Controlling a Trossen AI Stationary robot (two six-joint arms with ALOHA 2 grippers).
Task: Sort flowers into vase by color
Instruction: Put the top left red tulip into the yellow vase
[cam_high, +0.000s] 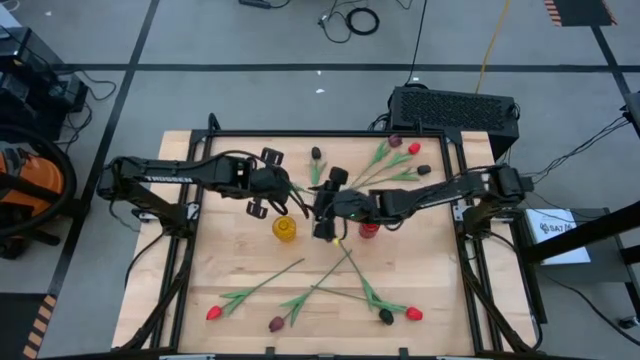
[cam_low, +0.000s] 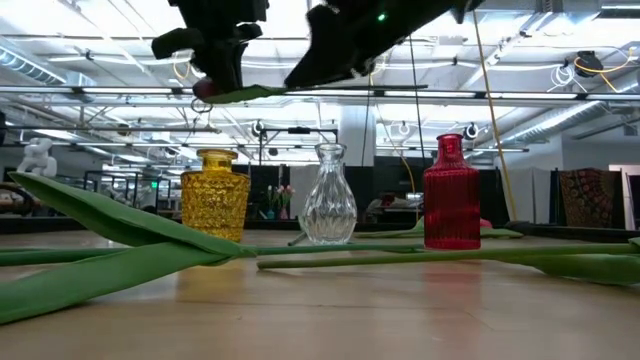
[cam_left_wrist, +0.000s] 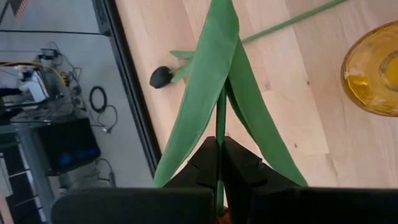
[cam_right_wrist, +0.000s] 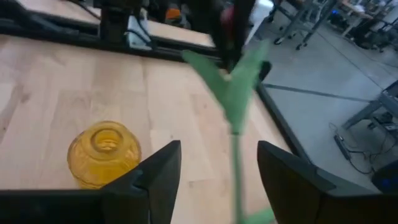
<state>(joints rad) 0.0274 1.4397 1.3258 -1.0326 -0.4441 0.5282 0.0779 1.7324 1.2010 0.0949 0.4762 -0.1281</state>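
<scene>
My left gripper (cam_high: 288, 190) (cam_left_wrist: 219, 155) hovers above the table's middle, shut on a red tulip (cam_low: 245, 94) whose stem and leaves (cam_left_wrist: 214, 74) reach toward my right gripper (cam_high: 322, 205). The red head (cam_low: 203, 88) shows just below the left fingers. My right gripper (cam_right_wrist: 217, 155) is open, with its fingers standing on either side of the same stem (cam_right_wrist: 235, 168); I cannot tell if they touch it. The yellow vase (cam_high: 285, 228) (cam_right_wrist: 102, 152) stands below both grippers. Other tulips lie flat on the table. My left gripper pinches the tulip's thin green stem (cam_left_wrist: 219, 127) between its two fingers, just behind where the leaves branch off and close to the red head. The fingers lie across the stem. The flower is lifted clear of the table and lies about level, its leaves pointing toward the right gripper.
The clear vase (cam_low: 328, 195) and the red vase (cam_high: 368, 230) (cam_low: 450, 195) stand in a row with the yellow vase. Several tulips lie by the far edge (cam_high: 390, 160) and several by the near edge (cam_high: 320, 295). A dark-headed tulip (cam_left_wrist: 160, 76) lies near the far rim.
</scene>
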